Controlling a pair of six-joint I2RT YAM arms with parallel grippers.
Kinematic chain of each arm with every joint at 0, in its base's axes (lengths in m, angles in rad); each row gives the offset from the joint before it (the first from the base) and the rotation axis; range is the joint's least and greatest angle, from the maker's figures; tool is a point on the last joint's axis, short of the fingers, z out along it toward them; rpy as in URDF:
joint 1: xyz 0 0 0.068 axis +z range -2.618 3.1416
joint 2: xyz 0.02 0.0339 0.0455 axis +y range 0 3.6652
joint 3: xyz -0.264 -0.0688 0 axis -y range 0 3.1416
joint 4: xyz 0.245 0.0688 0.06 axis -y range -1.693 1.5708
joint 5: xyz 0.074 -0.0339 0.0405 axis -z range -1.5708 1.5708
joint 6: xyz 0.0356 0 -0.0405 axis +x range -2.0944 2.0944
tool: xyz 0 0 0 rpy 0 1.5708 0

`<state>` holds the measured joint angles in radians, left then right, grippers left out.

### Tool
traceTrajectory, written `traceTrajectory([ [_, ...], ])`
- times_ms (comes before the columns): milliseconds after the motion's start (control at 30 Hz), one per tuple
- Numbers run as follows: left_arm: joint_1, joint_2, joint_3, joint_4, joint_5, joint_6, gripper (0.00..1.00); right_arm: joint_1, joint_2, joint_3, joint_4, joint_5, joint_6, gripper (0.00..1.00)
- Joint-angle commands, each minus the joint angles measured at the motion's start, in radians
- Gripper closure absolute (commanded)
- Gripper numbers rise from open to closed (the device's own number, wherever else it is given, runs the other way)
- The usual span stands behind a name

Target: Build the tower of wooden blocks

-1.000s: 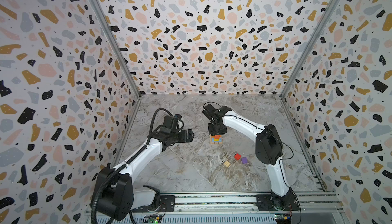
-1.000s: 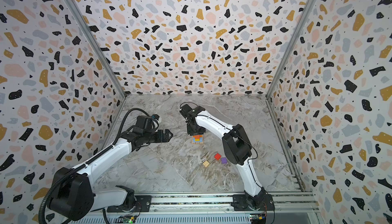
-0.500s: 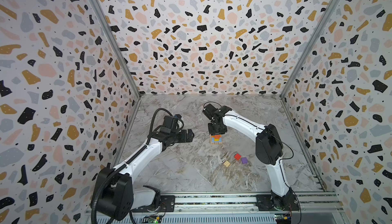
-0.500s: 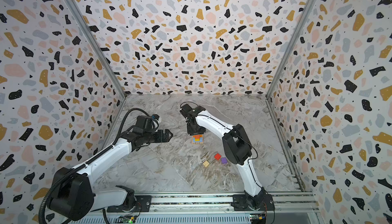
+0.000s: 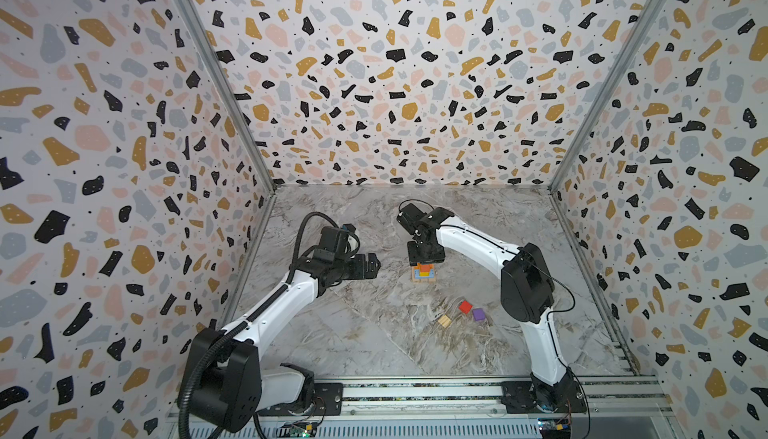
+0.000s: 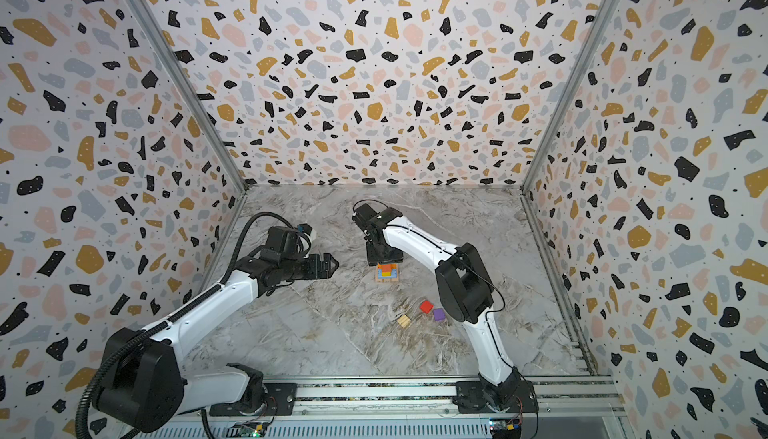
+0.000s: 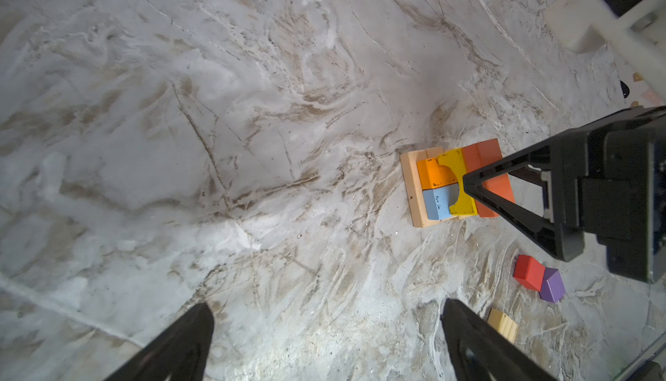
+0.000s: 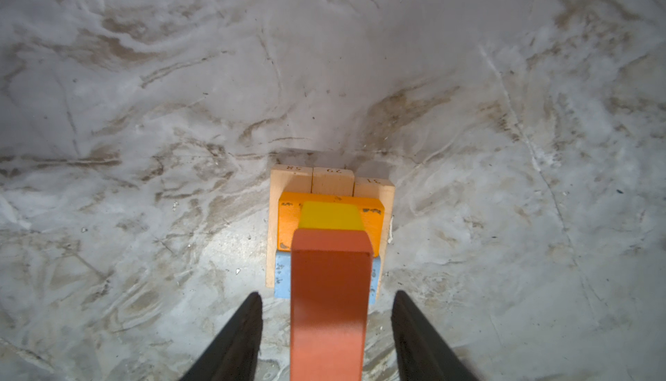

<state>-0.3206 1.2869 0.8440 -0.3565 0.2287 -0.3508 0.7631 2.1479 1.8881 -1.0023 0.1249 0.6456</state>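
Note:
The tower stands mid-table: a tan base, orange and blue blocks, a yellow block, and a red-orange oblong on top. My right gripper hangs straight over it, open, with a gap between each finger and the oblong. My left gripper is wide open and empty, left of the tower and apart from it. Red, purple and tan cubes lie loose near the front.
Patterned walls close the marble table on three sides. A metal rail runs along the front edge, carrying both arm bases. The right arm's elbow rises just right of the loose cubes.
My right gripper's jaws have spread apart and let go of the red-orange oblong, which stays on the tower. The left arm has not moved.

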Motion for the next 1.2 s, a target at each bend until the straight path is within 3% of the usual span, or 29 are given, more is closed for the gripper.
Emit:
traceTrajectory([
  [0, 0.008, -0.006, -0.007, 0.033, 0.02, 0.018, 0.0, 0.001, -0.052, -0.013, -0.023, 0.01, 0.005, 0.44],
  [433, 0.008, -0.009, -0.007, 0.033, 0.02, 0.017, 0.0, 0.008, -0.072, -0.063, 0.004, -0.02, 0.017, 0.53],
  [1167, 0.009, -0.012, -0.009, 0.033, 0.018, 0.017, 0.0, 0.016, -0.065, -0.064, 0.008, -0.024, 0.019, 0.57],
])
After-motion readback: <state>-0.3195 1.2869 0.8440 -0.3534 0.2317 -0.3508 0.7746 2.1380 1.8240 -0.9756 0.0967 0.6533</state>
